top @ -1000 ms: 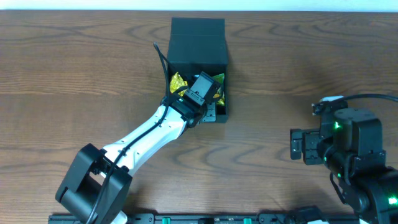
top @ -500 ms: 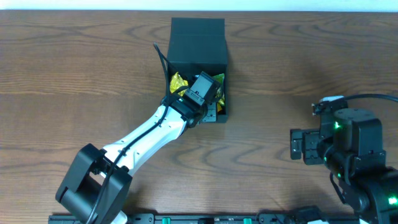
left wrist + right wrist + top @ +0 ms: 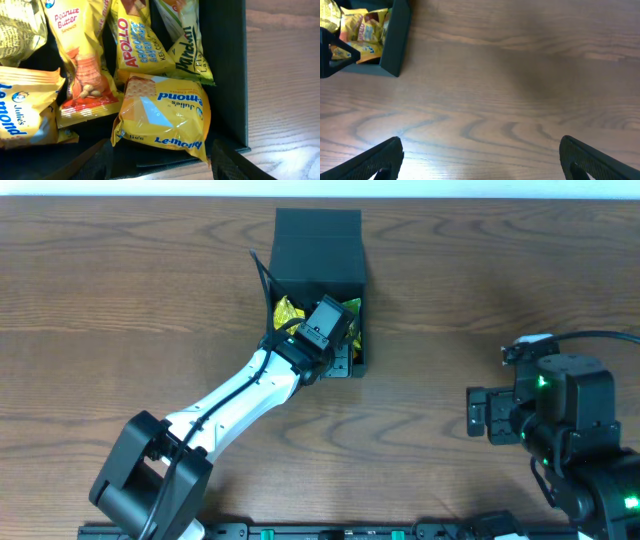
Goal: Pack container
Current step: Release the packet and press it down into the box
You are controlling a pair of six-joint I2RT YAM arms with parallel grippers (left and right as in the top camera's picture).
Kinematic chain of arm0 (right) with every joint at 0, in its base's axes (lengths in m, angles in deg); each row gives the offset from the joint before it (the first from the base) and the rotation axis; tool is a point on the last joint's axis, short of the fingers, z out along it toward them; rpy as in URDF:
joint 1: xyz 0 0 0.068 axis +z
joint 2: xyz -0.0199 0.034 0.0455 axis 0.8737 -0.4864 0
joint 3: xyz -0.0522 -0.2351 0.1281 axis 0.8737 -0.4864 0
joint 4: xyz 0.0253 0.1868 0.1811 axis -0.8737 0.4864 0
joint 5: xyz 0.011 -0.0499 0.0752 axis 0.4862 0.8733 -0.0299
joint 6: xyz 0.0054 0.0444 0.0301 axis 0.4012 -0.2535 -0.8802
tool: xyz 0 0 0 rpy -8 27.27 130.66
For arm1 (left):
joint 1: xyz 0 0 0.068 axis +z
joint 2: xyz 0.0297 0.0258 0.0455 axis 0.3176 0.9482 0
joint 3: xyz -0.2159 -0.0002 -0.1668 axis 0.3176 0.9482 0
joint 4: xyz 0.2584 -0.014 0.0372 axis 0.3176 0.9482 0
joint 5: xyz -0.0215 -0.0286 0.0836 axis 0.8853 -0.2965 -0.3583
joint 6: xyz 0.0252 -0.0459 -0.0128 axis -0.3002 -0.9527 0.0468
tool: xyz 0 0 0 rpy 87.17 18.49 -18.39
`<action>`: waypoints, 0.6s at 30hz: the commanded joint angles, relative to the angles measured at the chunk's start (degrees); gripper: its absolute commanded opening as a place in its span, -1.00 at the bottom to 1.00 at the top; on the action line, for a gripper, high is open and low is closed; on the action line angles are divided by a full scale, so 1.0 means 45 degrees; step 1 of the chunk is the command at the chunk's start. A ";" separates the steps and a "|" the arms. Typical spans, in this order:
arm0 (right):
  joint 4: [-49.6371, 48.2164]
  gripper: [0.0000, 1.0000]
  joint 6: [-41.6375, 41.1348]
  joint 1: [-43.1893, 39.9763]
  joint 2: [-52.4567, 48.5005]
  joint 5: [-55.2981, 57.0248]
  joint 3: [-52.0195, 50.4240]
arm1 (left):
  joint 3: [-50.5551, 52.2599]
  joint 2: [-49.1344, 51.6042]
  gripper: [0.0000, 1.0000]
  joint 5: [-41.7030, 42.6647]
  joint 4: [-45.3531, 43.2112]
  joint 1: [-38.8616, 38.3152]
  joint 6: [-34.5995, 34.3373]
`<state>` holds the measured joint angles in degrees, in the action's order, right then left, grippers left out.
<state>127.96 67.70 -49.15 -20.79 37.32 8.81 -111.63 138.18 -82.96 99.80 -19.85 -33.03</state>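
Wood table; left tool spread above Lemond packet inside container.

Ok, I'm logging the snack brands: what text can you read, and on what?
"Peanut Butter": tall packet.
"APOLLO": middle packet; its small print is blurred.
"Pandan": green packet.
"Julie's Le-mond": front packet, upside down, and left packet.
Top-left packet: unreadable.

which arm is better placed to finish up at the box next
Left. The left gripper hangs open right over the snack packets inside the container, so it is probably best placed. The right gripper, also open, sits over bare table well off to the side.
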 commanded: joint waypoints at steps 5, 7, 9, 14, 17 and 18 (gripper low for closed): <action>0.0000 0.98 0.0194 -0.0010 0.0044 0.0136 -0.0010 | -0.0452 0.0068 0.33 0.0063 0.0175 0.0019 0.0792; 0.0000 0.99 0.0194 -0.0010 0.0044 0.0136 -0.0010 | -0.0685 0.0068 0.34 0.0068 0.0340 0.0019 0.1049; 0.0000 0.99 0.0194 -0.0010 0.0044 0.0136 -0.0010 | -0.0903 0.0068 0.39 0.0063 0.0471 0.0019 0.1389; 0.0000 0.99 0.0194 -0.0010 0.0044 0.0136 -0.0010 | -0.1287 0.0068 0.43 0.0029 0.0738 0.0019 0.1681; 0.0000 0.98 0.0194 -0.0010 0.0044 0.0136 -0.0010 | -0.1292 0.0068 0.43 0.0029 0.0850 0.0019 0.1744; 0.0000 0.99 0.0194 -0.0010 0.0044 0.0136 -0.0010 | -0.1292 0.0068 0.40 0.0029 0.0884 0.0019 0.1744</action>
<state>127.96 67.70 -49.17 -20.79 37.34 8.81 -116.29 138.18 -82.79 103.05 -19.85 -26.67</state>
